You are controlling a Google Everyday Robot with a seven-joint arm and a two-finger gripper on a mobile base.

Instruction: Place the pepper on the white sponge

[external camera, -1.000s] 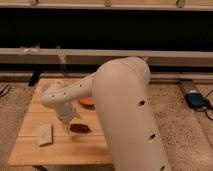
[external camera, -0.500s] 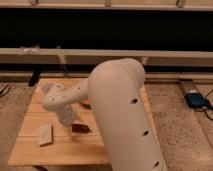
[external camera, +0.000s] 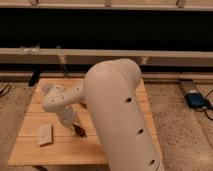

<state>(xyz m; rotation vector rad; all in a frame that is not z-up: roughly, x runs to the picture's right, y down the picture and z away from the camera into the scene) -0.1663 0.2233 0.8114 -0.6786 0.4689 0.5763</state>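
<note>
The white sponge (external camera: 45, 134) lies flat on the wooden table (external camera: 60, 150) near its front left. The dark-red pepper (external camera: 80, 131) shows just right of the sponge, at the tip of my arm. My gripper (external camera: 75, 127) hangs low over the table directly at the pepper, to the right of the sponge. My large white arm (external camera: 117, 110) covers the right part of the table.
The table stands on a speckled floor. A translucent cup (external camera: 63, 65) stands behind the table's back edge under a long rail. A blue object (external camera: 196, 100) lies on the floor at right. A dark table leg (external camera: 35, 77) shows at back left.
My arm has come slightly lower over the table; the gripper has stayed around the pepper.
</note>
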